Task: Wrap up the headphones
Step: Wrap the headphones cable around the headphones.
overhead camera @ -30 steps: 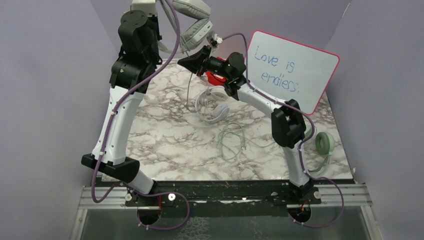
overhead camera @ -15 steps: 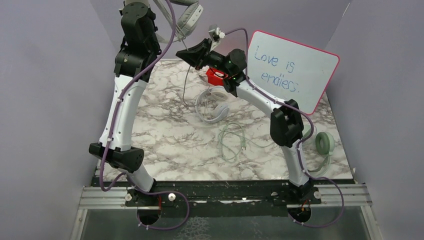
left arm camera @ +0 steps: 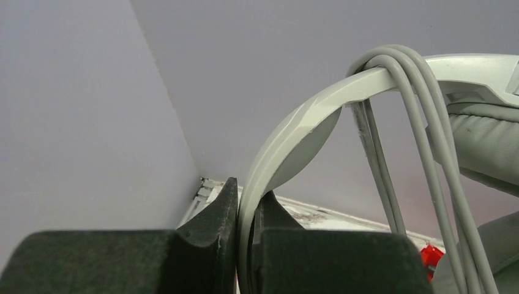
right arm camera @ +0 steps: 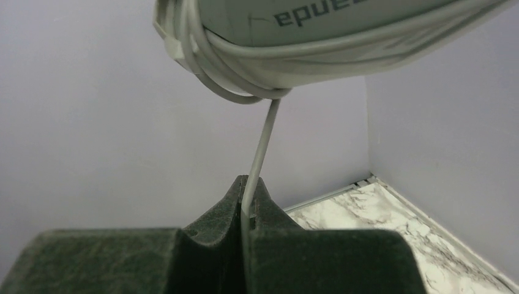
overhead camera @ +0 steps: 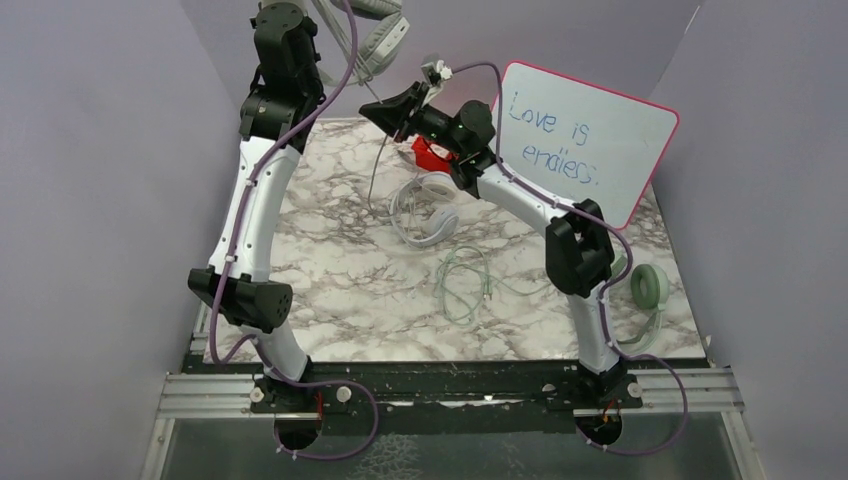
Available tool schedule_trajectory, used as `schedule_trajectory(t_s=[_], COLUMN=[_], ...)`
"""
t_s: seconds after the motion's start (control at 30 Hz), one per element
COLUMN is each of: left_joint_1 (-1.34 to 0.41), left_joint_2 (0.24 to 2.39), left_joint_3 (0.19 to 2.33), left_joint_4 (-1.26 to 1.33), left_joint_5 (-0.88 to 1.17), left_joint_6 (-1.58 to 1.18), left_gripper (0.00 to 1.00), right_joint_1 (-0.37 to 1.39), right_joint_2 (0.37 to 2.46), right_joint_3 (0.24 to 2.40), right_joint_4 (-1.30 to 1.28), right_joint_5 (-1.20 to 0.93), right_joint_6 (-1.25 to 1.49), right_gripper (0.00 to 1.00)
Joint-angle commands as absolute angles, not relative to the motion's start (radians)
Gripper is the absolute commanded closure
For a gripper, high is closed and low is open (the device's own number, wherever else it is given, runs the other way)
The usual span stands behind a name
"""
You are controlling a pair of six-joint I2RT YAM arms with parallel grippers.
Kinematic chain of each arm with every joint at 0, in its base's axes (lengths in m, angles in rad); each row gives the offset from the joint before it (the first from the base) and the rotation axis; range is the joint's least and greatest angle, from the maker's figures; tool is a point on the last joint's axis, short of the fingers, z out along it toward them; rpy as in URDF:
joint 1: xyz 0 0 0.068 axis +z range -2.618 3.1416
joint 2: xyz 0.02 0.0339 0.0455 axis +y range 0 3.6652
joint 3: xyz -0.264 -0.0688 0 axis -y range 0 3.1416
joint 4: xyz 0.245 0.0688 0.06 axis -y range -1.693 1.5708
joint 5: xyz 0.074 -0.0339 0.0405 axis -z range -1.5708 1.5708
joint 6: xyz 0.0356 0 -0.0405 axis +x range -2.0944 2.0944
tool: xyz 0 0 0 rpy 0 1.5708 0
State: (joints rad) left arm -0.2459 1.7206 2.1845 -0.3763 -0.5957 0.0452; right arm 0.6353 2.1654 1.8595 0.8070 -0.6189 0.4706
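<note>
My left gripper is raised high at the back left and is shut on the headband of the grey-green headphones. These show partly at the top edge of the top view. Their thin cable is looped several times over the band. My right gripper is just below them, shut on the cable that hangs from the wrapped turns. The slack cable drops to the table.
A white pair of headphones lies mid-table beside a red object. A loose pale mint cable leads to a mint pair at the right edge. A whiteboard leans at the back right. Purple walls enclose the table.
My left arm has moved the headphones further back, so they now sit further past the top edge of the view. My right gripper has shifted slightly up with the cable.
</note>
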Motion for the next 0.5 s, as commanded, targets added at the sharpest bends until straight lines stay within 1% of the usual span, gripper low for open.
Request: schedule_trajectory(t_s=[0.0, 0.07, 0.13, 0.27, 0.37, 0.47], left_joint_1=[-0.171, -0.171, -0.172, -0.172, -0.172, -0.172], left_joint_2=[1.694, 1.689, 1.665, 1.572, 1.497, 1.458], left_joint_3=[2.389, 2.443, 2.455, 2.348, 2.242, 2.21], left_joint_4=[-0.03, -0.058, -0.07, -0.057, -0.028, -0.044], left_joint_5=[-0.723, -0.691, -0.665, -0.616, -0.521, -0.436], left_joint_6=[0.006, -0.049, -0.094, -0.198, -0.266, -0.312], left_gripper=[1.0, 1.0, 1.0, 1.0, 1.0, 1.0], right_joint_1=[0.646, 0.648, 0.649, 0.661, 0.682, 0.691], right_joint_2=[2.128, 2.137, 2.165, 2.221, 2.256, 2.28], right_joint_3=[1.8, 1.775, 1.791, 1.857, 1.91, 1.958], right_joint_4=[0.675, 0.707, 0.728, 0.776, 0.787, 0.775], right_joint_5=[-0.501, -0.434, -0.435, -0.476, -0.477, -0.466], right_joint_6=[0.407, 0.408, 0.409, 0.409, 0.366, 0.351], right_gripper=[0.96, 0.95, 0.93, 0.91, 0.91, 0.91])
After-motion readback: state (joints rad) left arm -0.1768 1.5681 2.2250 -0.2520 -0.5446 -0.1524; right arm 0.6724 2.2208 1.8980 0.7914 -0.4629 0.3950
